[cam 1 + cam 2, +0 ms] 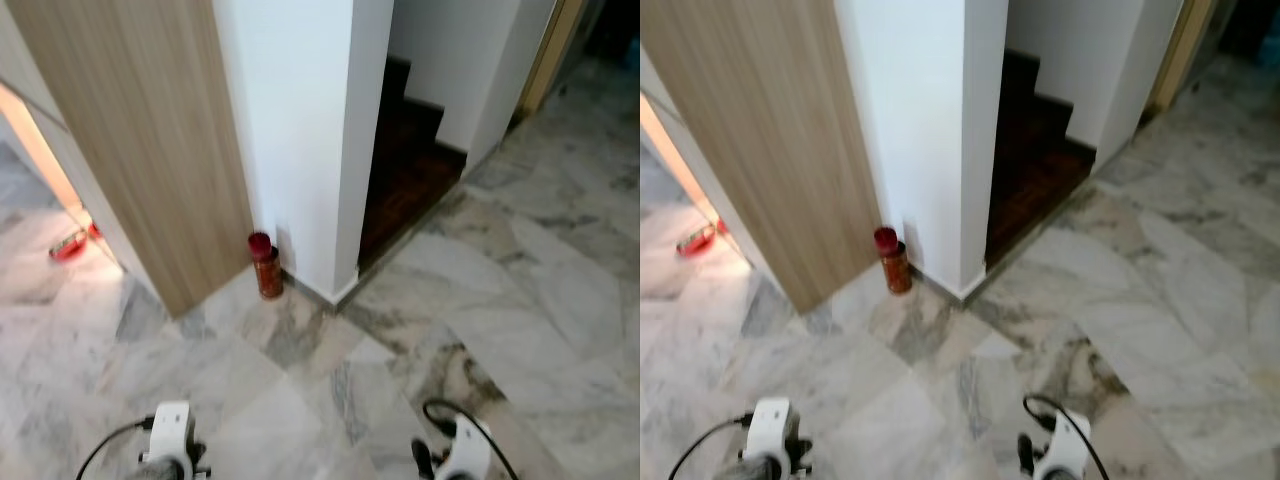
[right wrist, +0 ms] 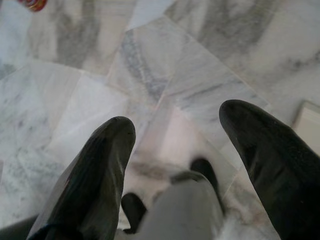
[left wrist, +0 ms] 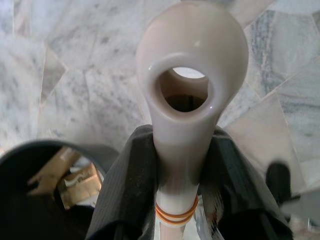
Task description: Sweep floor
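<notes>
**Left gripper clamped on handle; right gripper open and empty**

Left gripper [image 3: 177, 200]: in its wrist view the two black fingers are closed around a pale plastic handle [image 3: 187, 100] with a hanging hole at its end and orange bands lower on the shaft. Whether this is a broom or a dustpan cannot be told. Beside the shaft, below, sits a dark round container [image 3: 45, 185] with scraps inside.

Right gripper [image 2: 177, 145]: fingers spread well apart, nothing between them, grey-veined marble floor [image 2: 165, 75] beneath. A small red item is at the corner of that view, too cropped to identify.

Head views: both wrists sit low at the near edge, left [image 1: 172, 435] and right [image 1: 462, 450]. Ahead, a white wall corner [image 1: 300, 140] with a wood-grain panel [image 1: 140, 130] on its left. A red-capped brown bottle [image 1: 265, 265] stands upright on the floor at the foot of the corner. Dark wooden steps [image 1: 405, 165] lie to the right of the wall. A red object [image 1: 68, 245] lies on the floor at far left, blurred
</notes>
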You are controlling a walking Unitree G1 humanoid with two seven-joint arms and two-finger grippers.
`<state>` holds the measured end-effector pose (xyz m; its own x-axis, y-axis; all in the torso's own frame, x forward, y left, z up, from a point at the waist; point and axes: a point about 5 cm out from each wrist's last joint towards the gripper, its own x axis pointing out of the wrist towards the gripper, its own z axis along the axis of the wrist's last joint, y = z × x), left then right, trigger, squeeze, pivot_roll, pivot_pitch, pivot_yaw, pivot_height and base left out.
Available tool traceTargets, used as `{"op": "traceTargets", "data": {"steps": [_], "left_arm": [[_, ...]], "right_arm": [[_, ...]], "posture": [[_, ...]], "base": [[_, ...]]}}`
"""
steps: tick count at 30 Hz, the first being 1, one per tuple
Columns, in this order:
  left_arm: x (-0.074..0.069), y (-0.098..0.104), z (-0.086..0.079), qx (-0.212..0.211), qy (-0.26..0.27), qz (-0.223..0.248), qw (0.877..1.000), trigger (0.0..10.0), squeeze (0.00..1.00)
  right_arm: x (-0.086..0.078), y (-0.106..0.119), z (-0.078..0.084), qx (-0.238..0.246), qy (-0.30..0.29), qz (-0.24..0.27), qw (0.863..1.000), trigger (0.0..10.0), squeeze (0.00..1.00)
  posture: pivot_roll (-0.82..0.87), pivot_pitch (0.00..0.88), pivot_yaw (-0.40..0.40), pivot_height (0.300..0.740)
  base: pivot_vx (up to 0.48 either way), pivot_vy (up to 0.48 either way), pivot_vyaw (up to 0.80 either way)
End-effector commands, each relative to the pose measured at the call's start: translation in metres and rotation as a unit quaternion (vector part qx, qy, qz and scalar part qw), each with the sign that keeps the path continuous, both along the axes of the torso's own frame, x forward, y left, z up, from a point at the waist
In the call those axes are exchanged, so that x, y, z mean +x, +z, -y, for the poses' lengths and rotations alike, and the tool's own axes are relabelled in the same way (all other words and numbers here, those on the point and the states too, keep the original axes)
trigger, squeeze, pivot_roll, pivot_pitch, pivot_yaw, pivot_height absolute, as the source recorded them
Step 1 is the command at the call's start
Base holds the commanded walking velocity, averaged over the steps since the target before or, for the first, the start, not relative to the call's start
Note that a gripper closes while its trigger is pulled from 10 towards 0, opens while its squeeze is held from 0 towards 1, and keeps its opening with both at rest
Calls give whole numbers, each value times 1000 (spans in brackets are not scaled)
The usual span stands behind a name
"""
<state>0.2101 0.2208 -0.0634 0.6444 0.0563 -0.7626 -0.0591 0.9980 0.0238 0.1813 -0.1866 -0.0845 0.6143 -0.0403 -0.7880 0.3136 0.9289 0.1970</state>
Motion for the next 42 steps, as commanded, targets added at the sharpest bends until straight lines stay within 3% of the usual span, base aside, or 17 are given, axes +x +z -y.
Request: {"op": "traceTargets", "data": {"steps": [1,29,35,42], "left_arm": [[8,4,4,-2,-3,12,1000,10000,0],[7,3,7,-7,-1,11,1000,10000,0],[7,3,6,-8,-1,12,1000,10000,0],[9,4,5,-6,1,15,1000,10000,0]], "right_arm": [[-1,0,6,-7,-5,-3,1000,10000,0],[-5,-1,12,-10,-15,-5,1000,10000,0],[-7,0,20,-13,-19,-3,1000,10000,0],[-14,0,36,-18,-19,-11,1000,10000,0]], "posture": [[-167,0,38,740],[-164,0,34,740],[-161,0,38,740],[-149,0,36,740]], "base": [[311,0,0],[317,0,0],[316,0,0],[317,0,-768]]}}
